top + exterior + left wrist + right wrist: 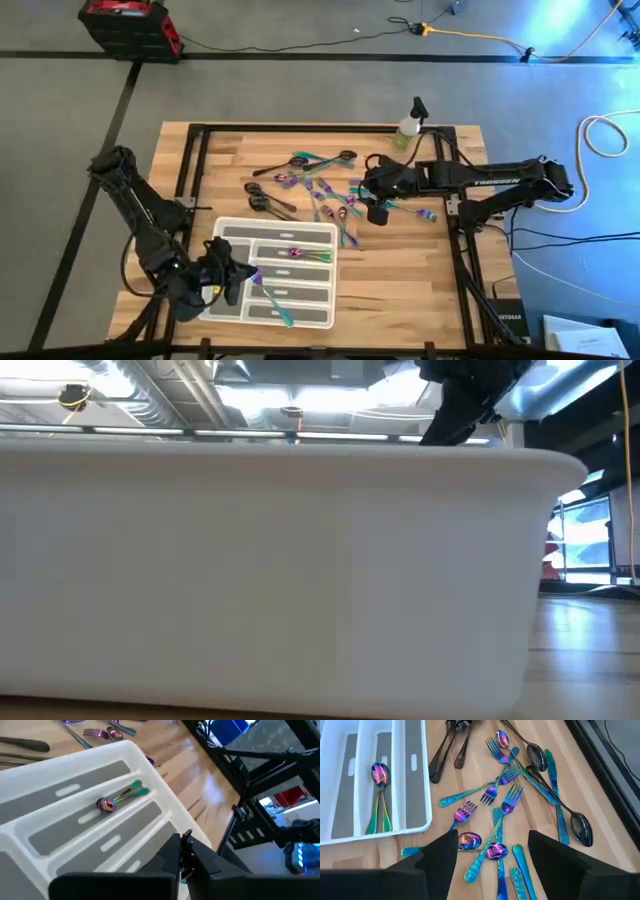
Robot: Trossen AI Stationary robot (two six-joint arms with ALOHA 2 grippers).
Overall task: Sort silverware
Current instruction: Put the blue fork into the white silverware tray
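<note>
Iridescent silverware (pixel 502 805), purple to teal, lies loose in a tangled heap on the wooden table (pixel 420 270), forks, spoons and knife-like handles crossing one another, with several dark near-black pieces (pixel 451 745) mixed in along the heap's edge nearest the tray.

Tray (pixel 320 232): translucent white, several long compartments, set near the front of the table beside the heap. One compartment holds two iridescent spoons (pixel 379 795) lying side by side; the high view shows one more coloured piece (pixel 272 300) held in the left gripper, over the tray. Most compartments look bare.

Right gripper (pixel 492 852): poised over the near edge of the heap, its two fingers spread wide and holding nothing. Between them lie two iridescent spoon bowls (pixel 482 846) and a fork handle, closely packed.

Left gripper (pixel 232 272): over the left end of the tray. Its fingers are closed on a coloured piece.

Spray bottle (pixel 410 122): stands at the far edge of the table, well apart from the work.

Step in hand, as judged: placing a piece in the tray with the left arm; sorting is at an early stage, most pieces unsorted.

Next move, as judged: lower the piece held in the left gripper into the compartment matching its kind and let go.
</note>
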